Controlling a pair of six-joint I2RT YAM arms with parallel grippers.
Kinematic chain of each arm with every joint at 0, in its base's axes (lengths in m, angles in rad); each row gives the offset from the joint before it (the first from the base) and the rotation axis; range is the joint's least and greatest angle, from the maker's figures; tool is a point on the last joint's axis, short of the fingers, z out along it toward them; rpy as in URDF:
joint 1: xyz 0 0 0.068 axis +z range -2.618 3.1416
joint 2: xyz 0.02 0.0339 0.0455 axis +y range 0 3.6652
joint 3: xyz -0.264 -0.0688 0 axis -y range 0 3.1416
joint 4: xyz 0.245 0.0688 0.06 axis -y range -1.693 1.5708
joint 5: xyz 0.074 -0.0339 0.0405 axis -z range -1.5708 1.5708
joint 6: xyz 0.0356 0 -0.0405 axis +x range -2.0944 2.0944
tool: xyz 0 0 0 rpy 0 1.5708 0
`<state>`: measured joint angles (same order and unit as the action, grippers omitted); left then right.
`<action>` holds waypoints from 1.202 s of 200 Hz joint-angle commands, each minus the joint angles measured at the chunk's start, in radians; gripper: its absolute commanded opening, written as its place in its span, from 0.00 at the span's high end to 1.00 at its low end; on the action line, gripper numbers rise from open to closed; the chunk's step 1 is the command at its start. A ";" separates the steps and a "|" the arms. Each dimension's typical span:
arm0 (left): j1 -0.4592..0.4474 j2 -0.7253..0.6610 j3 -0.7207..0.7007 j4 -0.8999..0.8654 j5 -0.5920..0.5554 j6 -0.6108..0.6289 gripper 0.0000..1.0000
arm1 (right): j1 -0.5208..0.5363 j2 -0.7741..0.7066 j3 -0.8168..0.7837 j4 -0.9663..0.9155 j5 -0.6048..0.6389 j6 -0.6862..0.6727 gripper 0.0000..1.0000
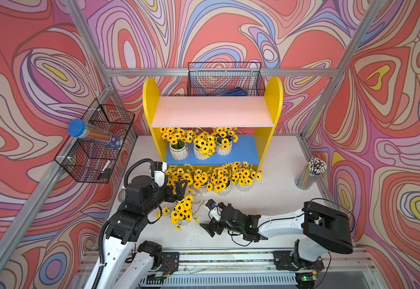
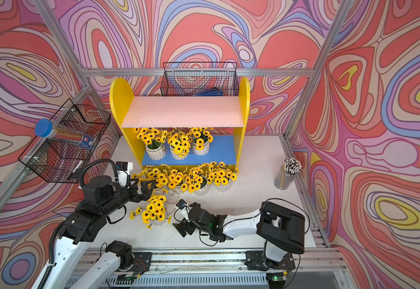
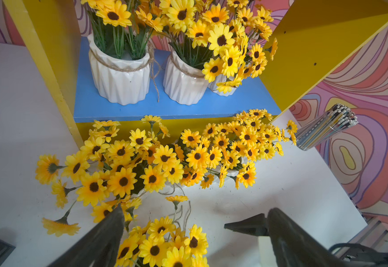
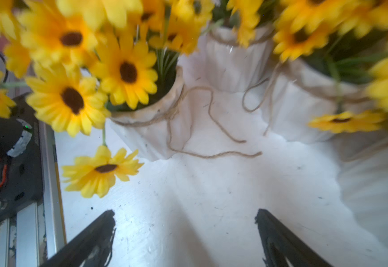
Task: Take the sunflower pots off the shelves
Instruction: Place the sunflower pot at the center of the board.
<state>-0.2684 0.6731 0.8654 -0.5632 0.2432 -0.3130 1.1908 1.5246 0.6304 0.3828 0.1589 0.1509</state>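
On the shelves (image 1: 151,100), the pink top board (image 1: 211,111) is bare. 3 sunflower pots (image 1: 199,153) are left on the blue board (image 1: 244,150). The others stand on the table (image 1: 279,200). The left gripper (image 3: 193,217) and right gripper (image 4: 185,212) are wide, holding nothing.

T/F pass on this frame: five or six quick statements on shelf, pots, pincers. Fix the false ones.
1. The pink upper board is bare. True.
2. Three sunflower pots stand on the blue lower board. True.
3. The left pincer is shut on a pot. False: it is open, holding nothing.
4. The cup of pencils stands on the blue board. False: it stands on the table, beside the shelf.
5. The right pincer is open and empty. True.
6. No pot is on the table yet. False: several stand in front of the shelf.
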 commanded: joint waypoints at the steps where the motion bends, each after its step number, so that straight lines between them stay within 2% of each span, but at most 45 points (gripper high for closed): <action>1: 0.004 0.025 0.039 0.058 0.047 0.026 0.03 | -0.004 -0.132 0.013 -0.165 0.151 -0.041 0.02; 32: 0.002 0.096 0.078 0.134 0.122 0.012 0.04 | -0.069 -0.293 0.102 -0.290 0.230 -0.099 0.02; 57: -0.008 0.183 0.104 0.203 0.180 -0.010 0.06 | -0.226 -0.329 0.203 -0.356 0.175 -0.105 0.02; 84: -0.035 0.230 0.141 0.223 0.170 0.035 0.05 | -0.380 -0.271 0.264 -0.295 0.102 -0.136 0.02; 121: -0.035 0.201 0.112 0.251 0.123 0.067 0.03 | -0.534 -0.125 0.302 -0.121 -0.033 -0.113 0.02; 137: -0.034 0.177 0.083 0.267 0.104 0.072 0.02 | -0.557 -0.080 0.281 0.006 -0.069 -0.121 0.02; 178: -0.031 0.172 0.057 0.275 0.111 0.069 0.02 | -0.567 0.062 0.313 0.198 -0.056 -0.164 0.02; 240: -0.032 0.168 0.051 0.276 0.105 0.076 0.02 | -0.586 0.266 0.384 0.361 0.049 -0.203 0.02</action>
<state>-0.3004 0.8467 0.9268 -0.3168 0.3546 -0.2569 0.6170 1.7336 0.9722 0.6312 0.1566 -0.0147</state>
